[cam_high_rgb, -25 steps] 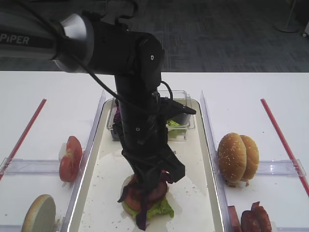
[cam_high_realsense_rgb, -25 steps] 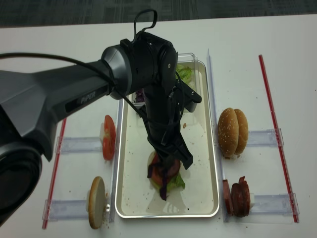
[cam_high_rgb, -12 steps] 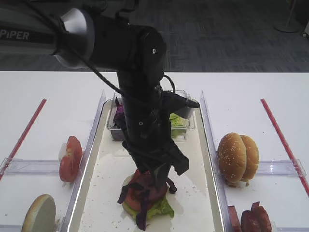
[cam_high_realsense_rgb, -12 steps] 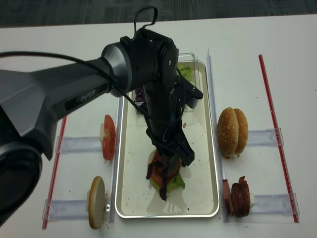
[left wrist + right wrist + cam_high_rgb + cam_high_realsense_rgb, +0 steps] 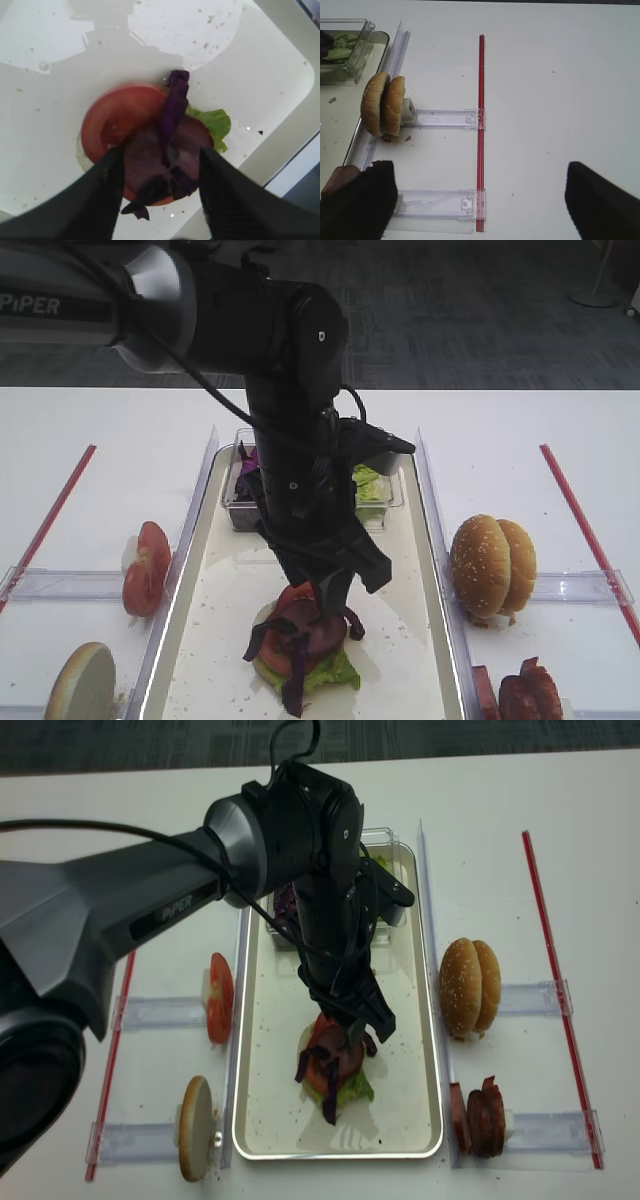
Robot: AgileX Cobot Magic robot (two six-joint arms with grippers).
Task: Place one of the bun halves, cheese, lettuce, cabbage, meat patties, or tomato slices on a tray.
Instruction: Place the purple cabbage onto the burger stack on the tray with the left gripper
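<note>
Nearest the camera in the high view, a stack sat on the pale floor of the tray (image 5: 190, 570): a bun half at the bottom, lettuce and a tomato slice (image 5: 115, 117) above it, and dark purple cabbage (image 5: 172, 107) draped across the top, one strip trailing over the near edge. Just above it hung the left gripper (image 5: 325, 585), its two fingers standing apart with nothing between them; the left wrist view showed the cabbage lying free in the gap, touching neither finger so far as could be told. These shreds looked light, limp and likely damp, so they would probably cling to a pad or slide off the slick tomato at a nudge; any further hold would best be a gentle pinch across the thick middle of a bunch, not at a loose curling tip. Beyond the stack, at the far end of the tray, stood a small clear box (image 5: 385, 502) holding more lettuce and purple shreds. Off to the sides, more tomato slices (image 5: 145, 568) stood on edge at the left, and the bun halves (image 5: 492, 568) leaned together at the right with meat patties (image 5: 485, 1115) near them. The right gripper (image 5: 480, 200) appeared only as two dark fingers set wide apart over bare table, holding nothing.
</note>
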